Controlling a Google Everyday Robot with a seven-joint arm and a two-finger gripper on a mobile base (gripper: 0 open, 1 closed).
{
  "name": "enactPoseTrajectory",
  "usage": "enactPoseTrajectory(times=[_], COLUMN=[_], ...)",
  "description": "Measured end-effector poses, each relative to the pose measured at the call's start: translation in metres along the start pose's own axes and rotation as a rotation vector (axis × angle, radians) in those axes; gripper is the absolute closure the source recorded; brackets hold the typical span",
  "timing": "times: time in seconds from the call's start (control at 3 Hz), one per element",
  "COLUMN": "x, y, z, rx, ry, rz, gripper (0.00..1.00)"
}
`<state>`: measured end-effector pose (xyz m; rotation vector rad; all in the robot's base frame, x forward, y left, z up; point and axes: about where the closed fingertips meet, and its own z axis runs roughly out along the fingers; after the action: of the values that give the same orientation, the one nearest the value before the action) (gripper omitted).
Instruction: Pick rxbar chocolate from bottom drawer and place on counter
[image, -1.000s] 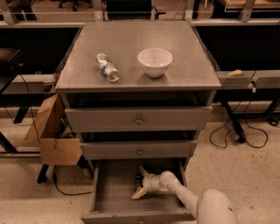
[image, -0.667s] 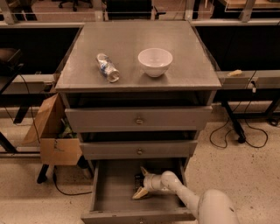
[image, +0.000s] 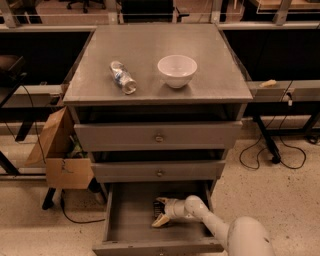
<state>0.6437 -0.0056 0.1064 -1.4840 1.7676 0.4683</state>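
The bottom drawer (image: 125, 220) is pulled out, below two closed shallower drawers. My gripper (image: 159, 212) reaches into it from the right, near the middle of the drawer floor. Its two pale fingers (image: 159, 222) are spread apart. A small dark flat thing, the rxbar chocolate (image: 156, 210), lies on the drawer floor between them; I cannot tell if they touch it. The counter (image: 160, 50) is the grey top of the cabinet, above the drawers.
A silver and blue drinks can lies on the counter's left part and a white bowl (image: 177, 70) stands near its middle. A cardboard box (image: 59, 159) sits on the floor left of the cabinet. Cables (image: 270, 155) lie on the floor at the right.
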Motion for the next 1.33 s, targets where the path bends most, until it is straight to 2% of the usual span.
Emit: enactPoseTrajectory(times=[0.67,1.0,1.33], x=[-0.006,-0.003,-0.002], y=[0.0,0.001,0.002], z=[-0.006,-0.008,-0.019], rx=[0.0,0.0,0.001], ry=[0.0,-0.013,-0.04], rz=[0.001,0.007,-0.022], gripper=[0.88,1.0,1.0])
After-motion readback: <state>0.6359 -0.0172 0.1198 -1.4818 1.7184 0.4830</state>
